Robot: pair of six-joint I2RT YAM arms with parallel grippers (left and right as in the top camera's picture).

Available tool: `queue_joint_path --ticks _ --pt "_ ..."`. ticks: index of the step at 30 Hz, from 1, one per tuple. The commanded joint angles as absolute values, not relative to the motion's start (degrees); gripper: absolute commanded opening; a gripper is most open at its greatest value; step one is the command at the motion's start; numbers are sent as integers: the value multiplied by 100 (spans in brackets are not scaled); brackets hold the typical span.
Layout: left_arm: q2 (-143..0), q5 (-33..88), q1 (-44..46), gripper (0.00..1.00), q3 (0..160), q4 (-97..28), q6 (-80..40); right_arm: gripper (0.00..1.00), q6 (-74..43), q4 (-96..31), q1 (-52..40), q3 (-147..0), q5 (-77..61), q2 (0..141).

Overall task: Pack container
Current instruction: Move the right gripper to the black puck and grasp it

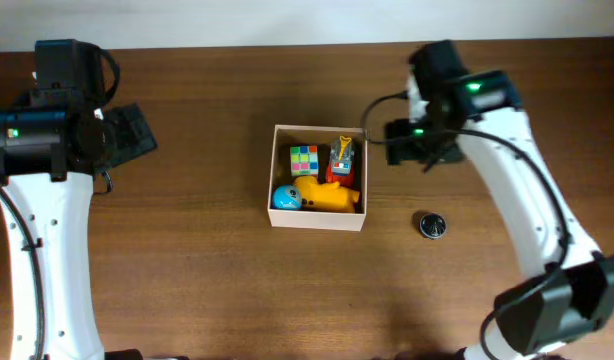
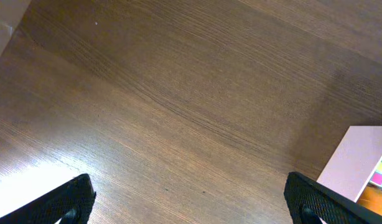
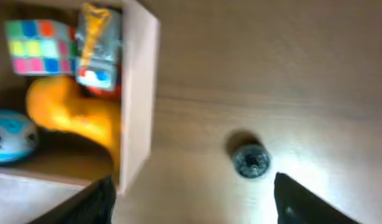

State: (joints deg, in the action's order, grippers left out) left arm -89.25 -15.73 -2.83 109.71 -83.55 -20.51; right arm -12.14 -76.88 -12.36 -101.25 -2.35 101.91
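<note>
The overhead view is evenly lit and sharp across the brown tabletop (image 1: 187, 260). In the left wrist view, a white patch of glare washes out the wood grain at the lower left, and a soft shadow darkens the wood beside the container (image 2: 356, 162). The right wrist view is blurred throughout (the toys (image 3: 73, 118) have smeared edges), with glare at the lower right near a small round dark object (image 3: 251, 160).

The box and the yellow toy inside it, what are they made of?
The box looks like cardboard: flat matte walls, white outside, tan inside. The yellow toy seems smooth plastic or rubber, evenly coloured; which one cannot be told.
</note>
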Motion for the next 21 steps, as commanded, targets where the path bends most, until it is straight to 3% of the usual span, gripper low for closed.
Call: queue_joint_path --ticks 1,6,13,21 --pt "-8912 -1634 -316 99 10978 -8361 -1962 77 -1278 -7693 -1004 -9835 -132 10167" --pt "-8912 -1634 -316 99 10978 -8361 -1962 83 -1404 -6984 -550 -8750 3 10169" --pt "-8912 -1634 -316 99 10978 -8361 -1962 82 -1404 -6213 -12 -7363 -473 10169" --pt "-8912 -1632 -316 99 10978 -8361 -1962 82 -1511 -5557 -10 -6521 -602 10169"
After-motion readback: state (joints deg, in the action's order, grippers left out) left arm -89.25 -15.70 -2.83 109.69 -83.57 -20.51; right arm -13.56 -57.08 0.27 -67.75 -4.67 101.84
